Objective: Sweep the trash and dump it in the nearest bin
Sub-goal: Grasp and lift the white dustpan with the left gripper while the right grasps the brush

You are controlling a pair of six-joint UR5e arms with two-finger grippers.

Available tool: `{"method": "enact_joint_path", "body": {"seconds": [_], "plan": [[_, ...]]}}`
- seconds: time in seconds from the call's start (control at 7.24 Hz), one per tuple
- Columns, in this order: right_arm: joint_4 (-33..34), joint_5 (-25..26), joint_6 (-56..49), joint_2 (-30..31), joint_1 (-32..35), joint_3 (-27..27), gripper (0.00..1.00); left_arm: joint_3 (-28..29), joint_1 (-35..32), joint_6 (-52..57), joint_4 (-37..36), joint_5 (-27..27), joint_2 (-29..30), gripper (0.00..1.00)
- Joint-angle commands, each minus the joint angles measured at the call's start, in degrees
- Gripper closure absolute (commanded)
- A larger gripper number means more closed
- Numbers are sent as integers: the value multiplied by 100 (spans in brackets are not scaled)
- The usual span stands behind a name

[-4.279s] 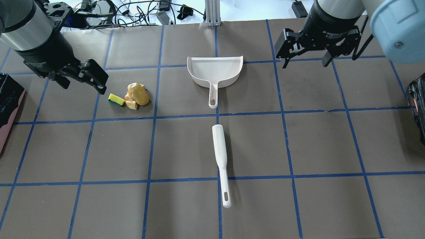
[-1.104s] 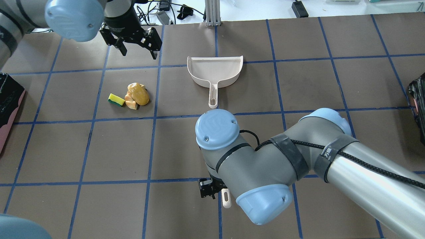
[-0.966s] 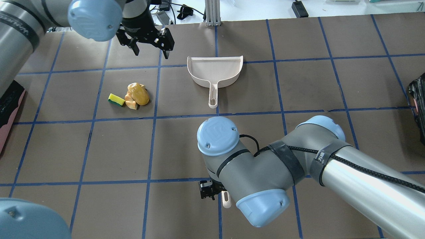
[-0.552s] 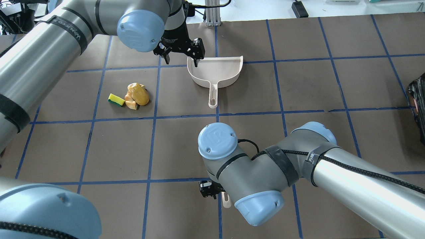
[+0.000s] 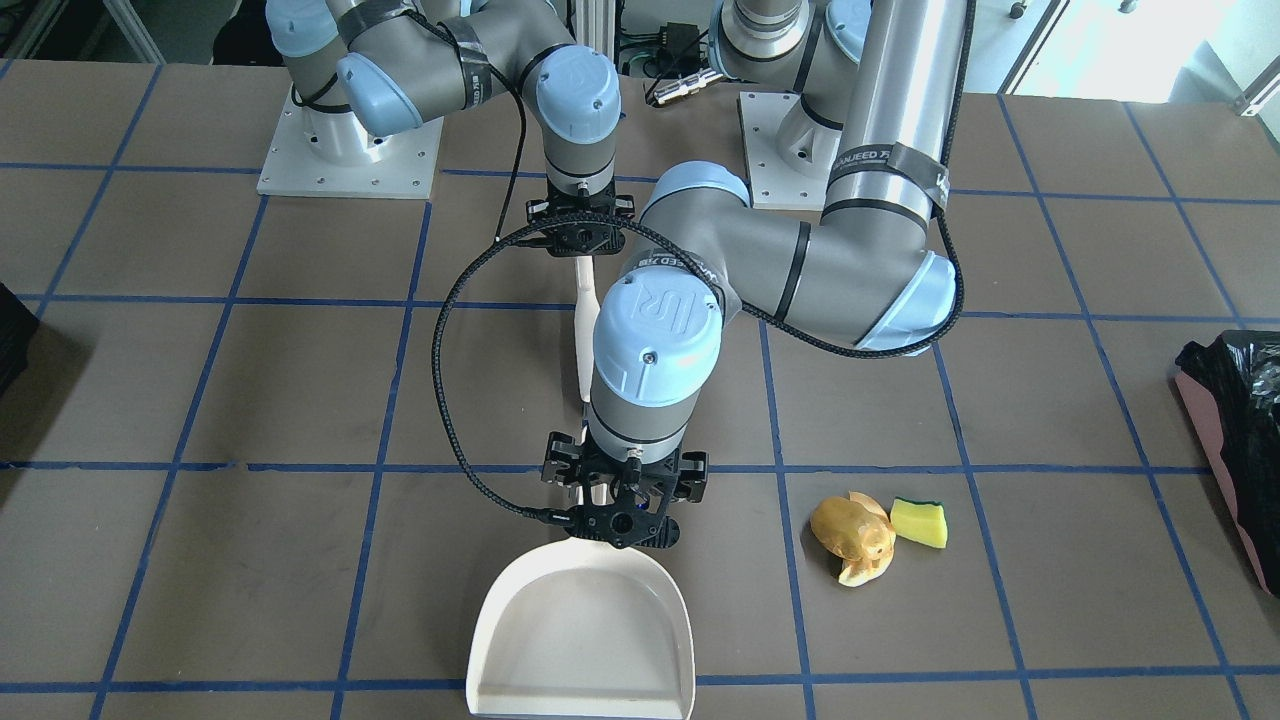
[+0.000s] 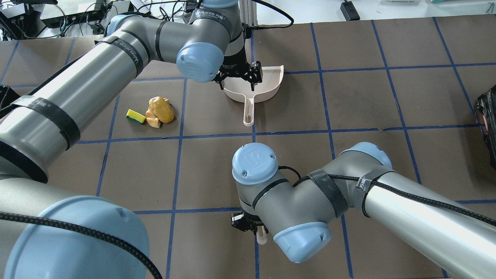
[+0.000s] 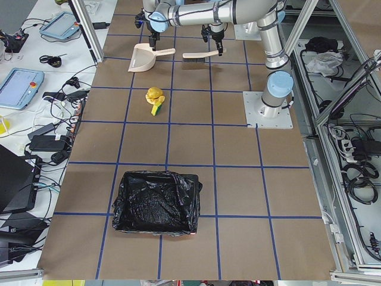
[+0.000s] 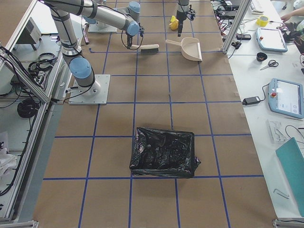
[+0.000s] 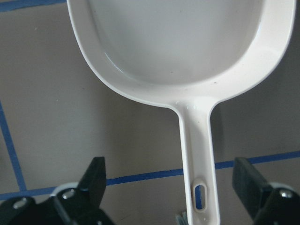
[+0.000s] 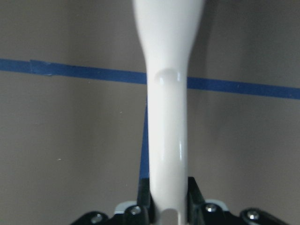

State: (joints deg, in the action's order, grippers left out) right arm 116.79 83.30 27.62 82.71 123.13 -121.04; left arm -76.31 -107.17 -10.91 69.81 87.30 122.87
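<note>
- Dustpan [image 6: 267, 83]: smooth white plastic, half-round, raised rim. Its long axis runs straight away from the robot, with the flat mouth at the far end and the slotted handle pointing back at the robot.
- Brush [image 10: 168, 117]: glossy white and slender, lying in line with the dustpan. Its handle points toward the robot and its head toward the pan's handle.
- Trash sits in one cluster on the robot's left half of the worktop [image 6: 368, 162], well apart from the pan. The knobbly golden-brown potato [image 6: 162, 110] touches the pale curved croissant [image 6: 152, 121]. The sponge [image 6: 135, 116] is just beside them, a yellow wedge lying aslant with its green face toward the robot.
- Bin [image 5: 1240, 400]: salmon-pink wall with a crinkly glossy black bag, at the worktop's edge on the robot's left.
- Left gripper [image 6: 240, 78]: jaws spread wide and pointing down, one on each side of the pan's handle and touching neither side.
- Right gripper [image 10: 168, 197]: jaws clamped on the brush handle near its end.
- Changes: 0.6 s ago the left gripper stood over the pan's left corner; we now find it where handle meets pan. Trash and dustpan are unmoved since 4.3 s ago.
</note>
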Motion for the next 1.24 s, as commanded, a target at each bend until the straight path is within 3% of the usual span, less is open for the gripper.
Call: {"method": "enact_joint_path", "body": {"seconds": [0.0, 0.28, 0.69, 0.83, 0.97, 1.1], "plan": [[-7, 11, 86, 8, 0, 1, 100, -304, -154, -201, -108, -64, 96, 9], [11, 20, 417, 61, 0, 19, 100, -726, -208, -175, -449, -64, 9, 12], [28, 317, 2129, 96, 35, 54, 100, -789, -208, -175, -776, -73, 88, 22], [176, 414, 2308, 96, 70, 19, 100, -789, -208, -166, -767, -73, 88, 35], [204, 485, 2431, 96, 79, 36, 100, -798, -208, -175, -750, -73, 88, 70], [204, 477, 2450, 96, 80, 45, 100, -798, -208, -166, -697, -73, 88, 94]]}}
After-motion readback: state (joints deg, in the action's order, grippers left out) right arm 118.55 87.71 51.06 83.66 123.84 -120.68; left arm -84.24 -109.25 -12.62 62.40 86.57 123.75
